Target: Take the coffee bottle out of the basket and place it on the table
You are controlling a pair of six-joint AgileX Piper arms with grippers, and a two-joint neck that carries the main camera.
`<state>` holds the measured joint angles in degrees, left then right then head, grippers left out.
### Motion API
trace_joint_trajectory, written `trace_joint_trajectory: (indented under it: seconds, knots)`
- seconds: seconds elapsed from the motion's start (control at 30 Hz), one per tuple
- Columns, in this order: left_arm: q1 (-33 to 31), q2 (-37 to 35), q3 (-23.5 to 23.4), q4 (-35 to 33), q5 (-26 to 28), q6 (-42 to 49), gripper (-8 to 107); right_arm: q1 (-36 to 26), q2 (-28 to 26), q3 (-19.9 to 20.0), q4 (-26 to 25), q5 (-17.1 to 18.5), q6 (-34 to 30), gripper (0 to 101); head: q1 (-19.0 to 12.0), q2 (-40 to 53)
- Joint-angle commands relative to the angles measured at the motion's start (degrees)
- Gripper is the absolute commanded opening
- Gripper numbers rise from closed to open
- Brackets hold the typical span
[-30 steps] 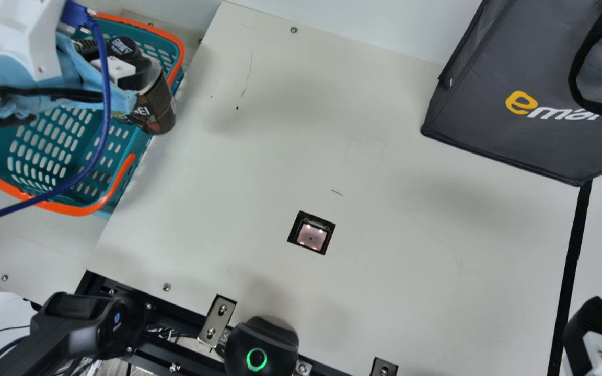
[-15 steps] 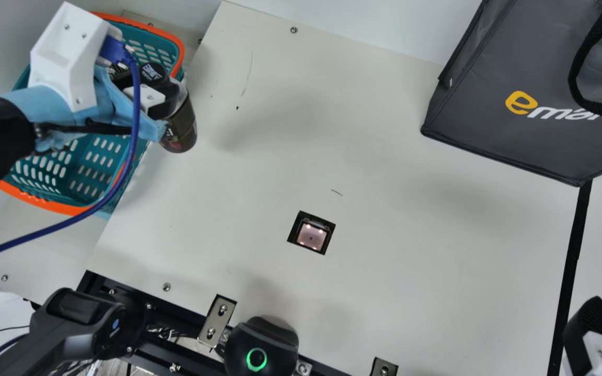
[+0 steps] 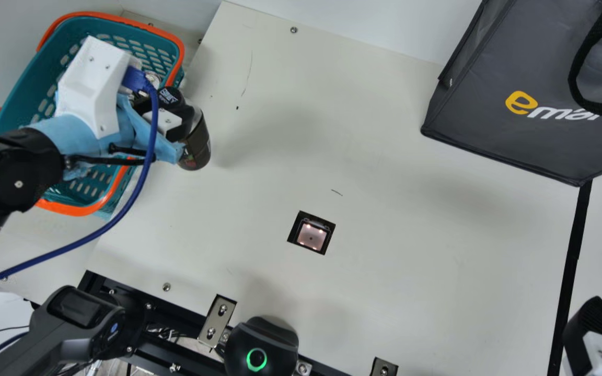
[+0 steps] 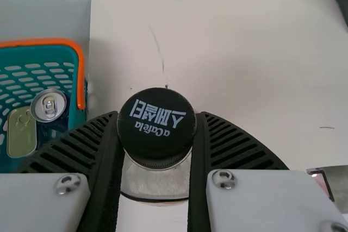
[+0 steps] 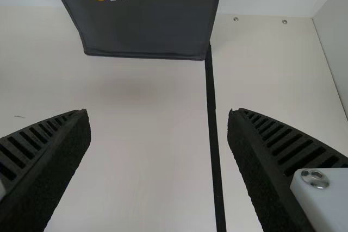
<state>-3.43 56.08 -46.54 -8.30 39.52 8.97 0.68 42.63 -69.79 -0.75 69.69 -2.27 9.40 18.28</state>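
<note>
At the main view's upper left, my left gripper is closed around the neck of the dark coffee bottle, which hangs slightly tilted beside the basket, over the table. The left wrist view has the black cap of the coffee bottle squeezed between the ribbed fingers of my left gripper. My right gripper is at the main view's lower right corner; in the right wrist view the fingers of the right gripper stand wide apart with nothing between them.
A dark shopping bag stands at the upper right. The basket holds a can and a flat tin. A black square scanner window lies in the tabletop, and a blue cable trails from the left arm.
My left arm has carried the coffee bottle right and towards the main view's bottom, from over the basket's side to over the table. The right gripper has kept still.
</note>
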Motion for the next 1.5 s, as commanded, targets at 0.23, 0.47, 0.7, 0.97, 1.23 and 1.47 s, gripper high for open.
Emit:
trace_joint_trajectory:
  seconds: [0.23,0.47,0.7,0.97,1.23,1.47]
  knots:
    - [-2.7,-0.9,4.2,3.1,-2.9,-5.2,10,0.0,0.0,0.0,0.0,0.0,0.0,91,-1.5,0.1]
    - [-4.0,-1.4,7.0,5.0,-5.1,-7.9,10,0.0,0.0,0.0,0.0,0.0,0.0,91,-1.5,0.1]
    - [-4.4,-1.5,9.1,5.3,-7.3,-8.7,10,0.0,0.0,0.0,0.0,0.0,0.0,91,-1.5,0.1]
    - [-4.5,-1.2,9.9,5.6,-8.0,-9.4,10,0.0,0.0,0.0,0.0,0.0,0.0,91,-1.5,0.1]
    - [-5.0,-0.9,10.1,6.7,-8.0,-11.6,30,0.0,0.0,0.0,0.0,0.0,0.0,91,-1.5,0.1]
    - [-6.1,-0.9,9.6,7.5,-7.1,-14.2,54,0.0,0.0,0.0,0.0,0.0,0.0,91,-1.5,0.1]
